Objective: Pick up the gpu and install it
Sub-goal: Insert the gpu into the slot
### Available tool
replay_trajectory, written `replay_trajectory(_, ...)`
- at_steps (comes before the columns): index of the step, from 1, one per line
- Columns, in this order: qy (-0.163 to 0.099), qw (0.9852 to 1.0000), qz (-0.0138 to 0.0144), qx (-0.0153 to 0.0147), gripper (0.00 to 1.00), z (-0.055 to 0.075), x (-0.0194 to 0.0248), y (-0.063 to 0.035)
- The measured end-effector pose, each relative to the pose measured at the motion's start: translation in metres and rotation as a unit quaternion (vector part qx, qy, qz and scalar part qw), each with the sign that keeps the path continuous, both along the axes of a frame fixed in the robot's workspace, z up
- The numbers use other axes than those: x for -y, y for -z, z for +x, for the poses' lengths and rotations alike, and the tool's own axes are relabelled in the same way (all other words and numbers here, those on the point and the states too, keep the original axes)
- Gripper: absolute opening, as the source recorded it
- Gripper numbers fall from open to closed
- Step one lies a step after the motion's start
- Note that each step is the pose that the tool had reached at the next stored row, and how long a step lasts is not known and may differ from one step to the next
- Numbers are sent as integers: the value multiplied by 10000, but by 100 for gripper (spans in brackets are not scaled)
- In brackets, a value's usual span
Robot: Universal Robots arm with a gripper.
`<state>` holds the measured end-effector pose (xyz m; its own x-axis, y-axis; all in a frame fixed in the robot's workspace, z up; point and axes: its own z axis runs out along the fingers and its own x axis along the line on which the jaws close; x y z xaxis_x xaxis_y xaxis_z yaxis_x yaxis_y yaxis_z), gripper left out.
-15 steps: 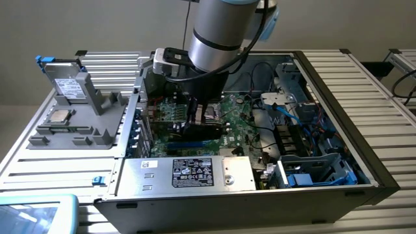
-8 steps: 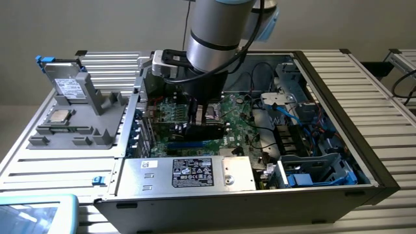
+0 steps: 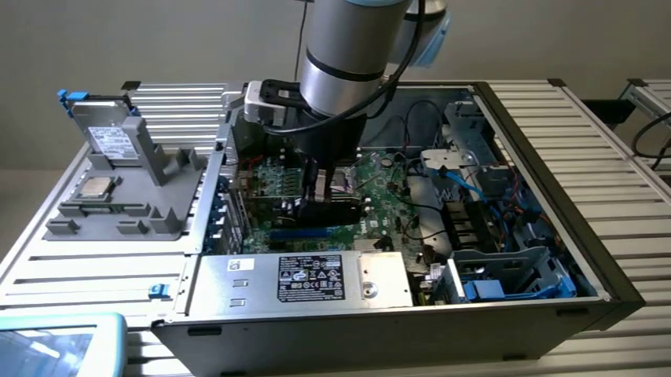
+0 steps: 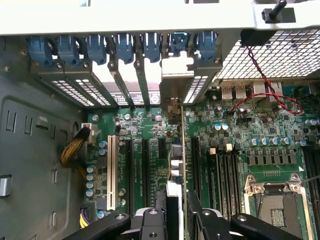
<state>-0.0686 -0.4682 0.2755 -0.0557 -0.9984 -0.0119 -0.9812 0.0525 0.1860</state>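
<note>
the slatted bench (image 3: 587,118) carried the open computer case (image 3: 545,181). the robot arm (image 3: 346,55) hung into it, hiding the middle of the motherboard (image 4: 250,135) in the exterior view. the gpu (image 4: 183,160) stood edge-on over the expansion slots, its bracket near the rear slot covers (image 4: 125,75). room either side was narrow, and whether it touched a slot was unclear. the end effector (image 4: 181,215), partly cut off, was clamped on the gpu.

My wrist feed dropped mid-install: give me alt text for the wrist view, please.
The gripper holds the gpu edge-on over the green motherboard, its silver bracket among the rear slot covers beside a row of blue clips. A white slot lies to one side of the card, the CPU socket to the other.
</note>
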Motion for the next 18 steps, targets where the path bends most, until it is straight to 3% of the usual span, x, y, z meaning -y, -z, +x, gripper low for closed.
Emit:
replay_trajectory(5,1,10000,1,-2,28,-7,0,23)
replay_trajectory(12,0,10000,0,-32,28,-34,0,120)
replay_trajectory(14,0,10000,0,-58,28,-40,1,143)
replay_trajectory(16,4,9999,-1,-110,28,-46,1,144)
replay_trajectory(18,5,9999,-1,-141,28,-49,2,144)
